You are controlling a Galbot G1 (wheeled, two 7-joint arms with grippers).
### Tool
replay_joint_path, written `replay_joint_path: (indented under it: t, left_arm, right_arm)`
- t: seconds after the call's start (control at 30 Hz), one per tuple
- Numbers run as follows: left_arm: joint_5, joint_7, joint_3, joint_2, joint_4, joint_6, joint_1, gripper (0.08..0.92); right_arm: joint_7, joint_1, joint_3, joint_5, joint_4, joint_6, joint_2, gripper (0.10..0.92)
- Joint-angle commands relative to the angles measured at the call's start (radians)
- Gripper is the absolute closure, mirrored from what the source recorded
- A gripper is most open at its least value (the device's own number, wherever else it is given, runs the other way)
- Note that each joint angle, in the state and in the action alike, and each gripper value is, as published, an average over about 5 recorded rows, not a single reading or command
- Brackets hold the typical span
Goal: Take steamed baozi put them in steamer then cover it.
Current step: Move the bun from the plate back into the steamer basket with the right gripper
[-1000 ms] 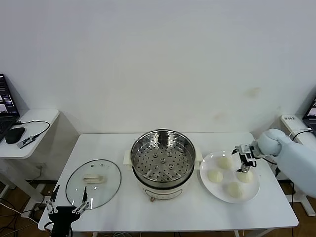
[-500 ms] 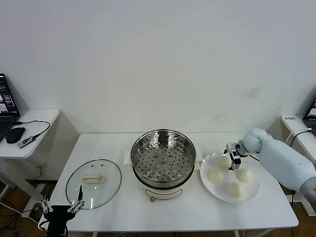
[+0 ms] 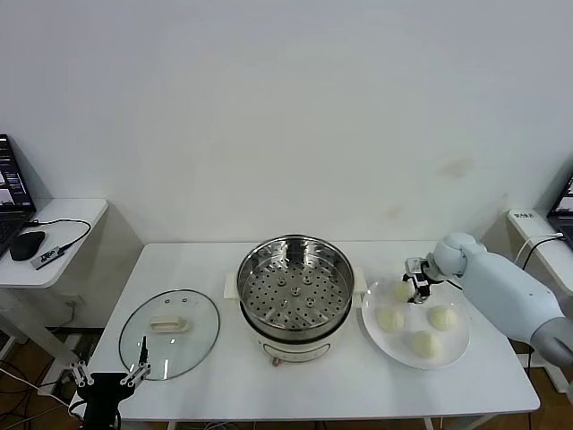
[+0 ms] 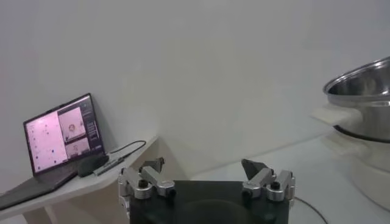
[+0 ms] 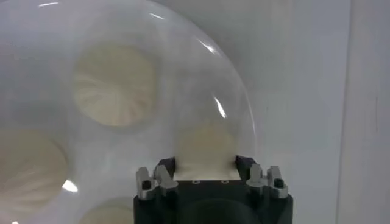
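My right gripper [image 3: 417, 288] sits over the far baozi [image 5: 205, 146] on the glossy white plate [image 3: 458, 340], fingers [image 5: 159, 175] spread either side of its soft, pleated dome — not yet pinched. The round steel steamer [image 3: 295, 296], tray perforated, stands mid-table, its glass cover [image 3: 170, 331] lying flat beside it — my left gripper [image 3: 109, 380] waits open below that.
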Motion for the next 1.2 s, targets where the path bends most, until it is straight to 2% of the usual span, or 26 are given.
replay_joint_path:
  t: [0.03, 0.37, 0.53, 0.83, 1.03, 1.2]
  left_arm:
    - [0.000, 0.000, 0.000, 0.001, -0.003, 0.000, 0.002, 0.177]
    - [-0.002, 0.001, 0.009, 0.015, -0.008, 0.002, 0.002, 0.177]
    - [-0.007, 0.002, 0.021, 0.023, -0.007, 0.005, -0.006, 0.177]
    - [-0.021, 0.002, 0.029, 0.027, -0.004, 0.004, -0.022, 0.177]
    - [-0.028, 0.002, 0.021, 0.028, -0.010, 0.004, -0.027, 0.177]
    - [-0.027, 0.003, 0.019, 0.024, -0.020, 0.004, -0.034, 0.177]
  right_arm:
    - [-0.035, 0.028, -0.023, 0.022, 0.025, -0.002, -0.018, 0.427]
    - [-0.089, 0.257, -0.179, 0.265, 0.295, -0.064, -0.217, 0.438]
    - [-0.095, 0.458, -0.308, 0.387, 0.378, -0.084, -0.253, 0.432]
    - [-0.068, 0.776, -0.517, 0.529, 0.450, -0.090, -0.107, 0.431]
    - [-0.007, 0.812, -0.577, 0.573, 0.493, -0.040, 0.014, 0.431]
    - [0.030, 0.792, -0.631, 0.550, 0.507, 0.039, 0.130, 0.431]
